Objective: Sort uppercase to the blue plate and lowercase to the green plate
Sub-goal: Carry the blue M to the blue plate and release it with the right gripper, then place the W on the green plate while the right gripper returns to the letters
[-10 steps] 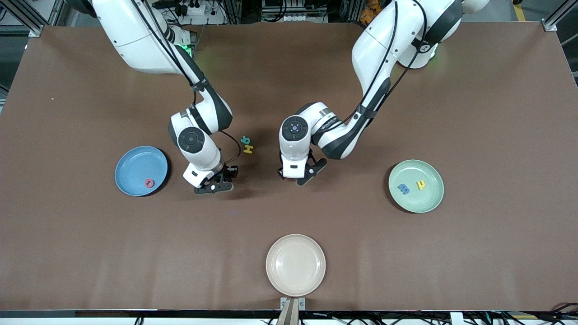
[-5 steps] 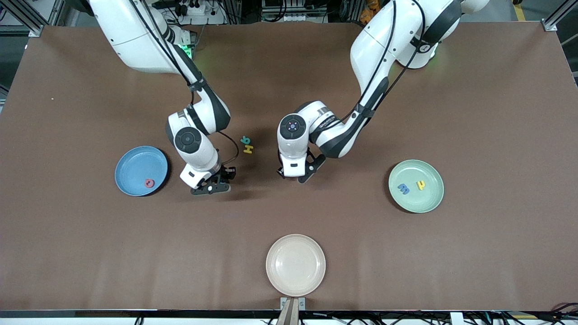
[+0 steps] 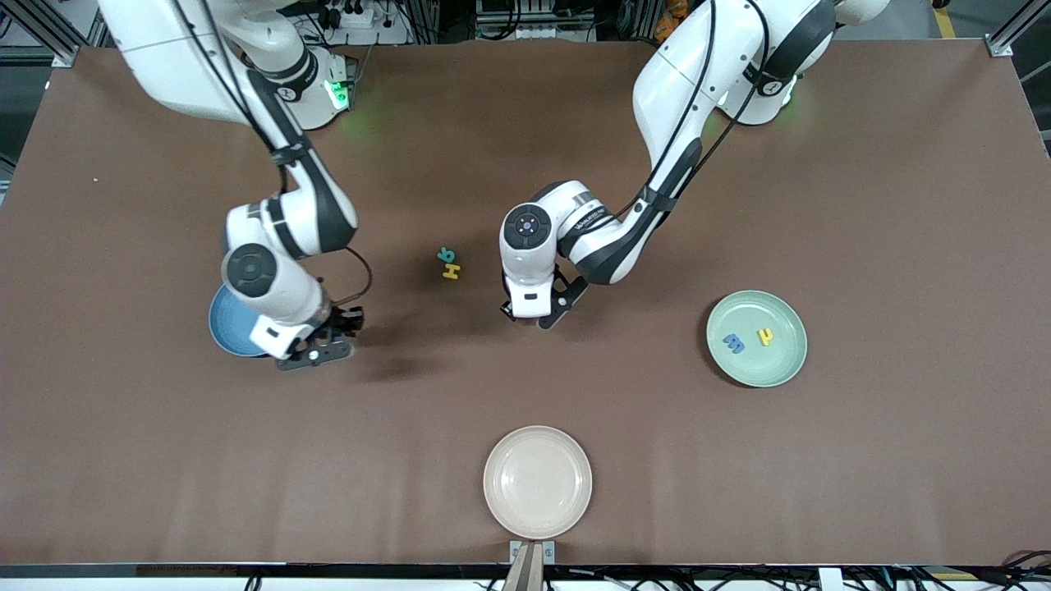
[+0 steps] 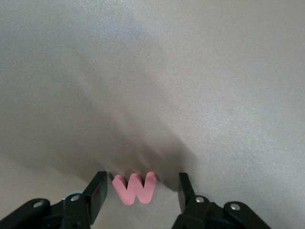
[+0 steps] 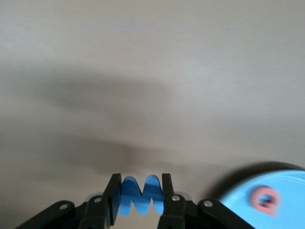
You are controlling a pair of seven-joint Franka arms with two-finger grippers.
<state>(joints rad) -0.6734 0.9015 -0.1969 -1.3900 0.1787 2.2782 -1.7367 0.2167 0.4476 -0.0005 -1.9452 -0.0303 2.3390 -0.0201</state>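
The right claw (image 5: 138, 195) pinches an angular blue letter (image 5: 138, 196); the left claw (image 4: 139, 193), spread, flanks a pink letter (image 4: 135, 187).

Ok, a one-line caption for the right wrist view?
Right claw shut on angular blue foam letter, approaching round sky-blue plate holding red letter.

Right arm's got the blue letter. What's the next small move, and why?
Probably carry the right gripper the short way over the blue plate before releasing. Its jaws are shut on the angular blue letter, and the plate's rim, with the red letter inside, lies just beside it. Meanwhile the left gripper straddles the pink letter, not yet gripping.
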